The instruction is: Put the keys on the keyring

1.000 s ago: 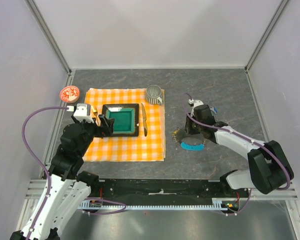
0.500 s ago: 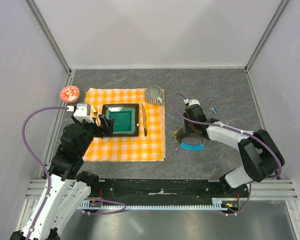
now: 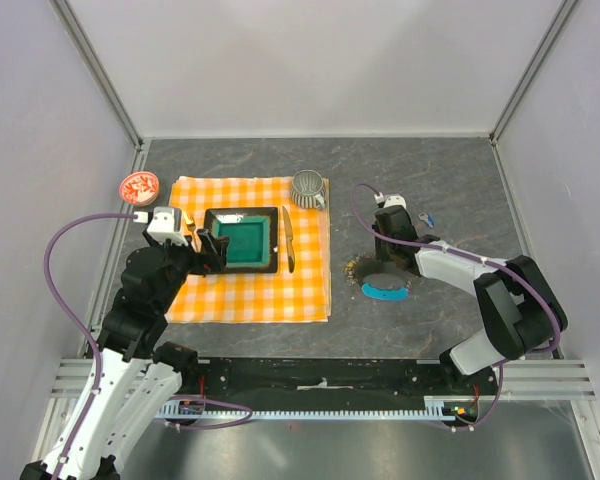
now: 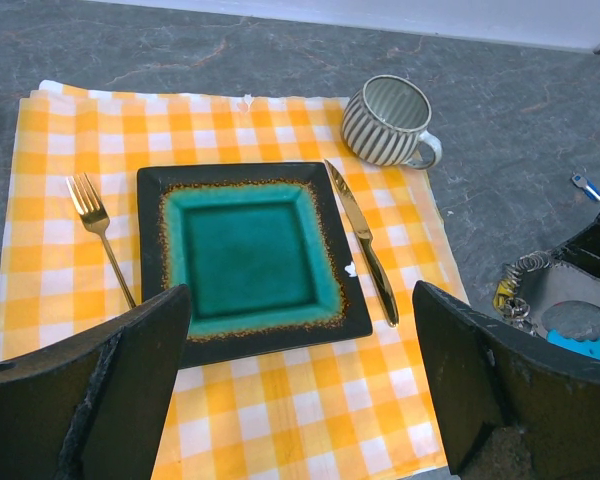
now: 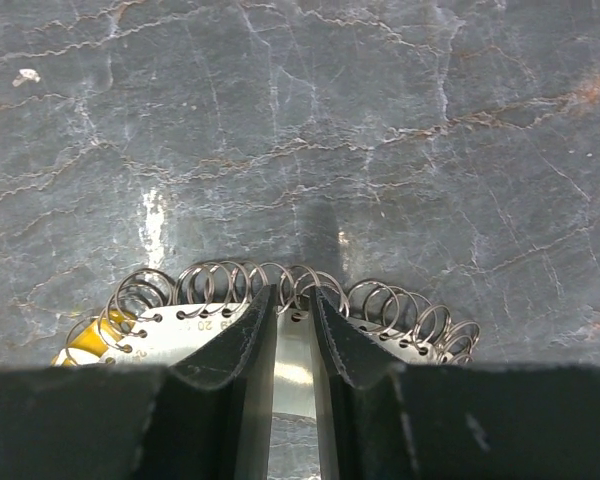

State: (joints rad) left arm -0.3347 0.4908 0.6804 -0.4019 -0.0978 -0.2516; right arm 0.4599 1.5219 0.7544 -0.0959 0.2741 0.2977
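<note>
Two grippers, unlike: right gripper [image 5: 292, 305] nearly closed at wire loops [image 5: 180, 335], bottom centre, seen only up close; left gripper [image 4: 300, 320] gaping, lower frame; cyan-tagged keyring [image 3: 385, 291] plain from above.

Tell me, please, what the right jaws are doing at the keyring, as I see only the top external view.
Observer: In the right wrist view, the right gripper has its jaws nearly together at a row of small wire loops edging the keyring. I cannot confirm a pinch.
Operator: Is anything threaded on?
Observer: A yellow piece lies under the leftmost loops. Whether it is threaded is unclear.
Operator: And the left side?
Observer: The left gripper has its jaws wide open and empty, facing the teal plate.
</note>
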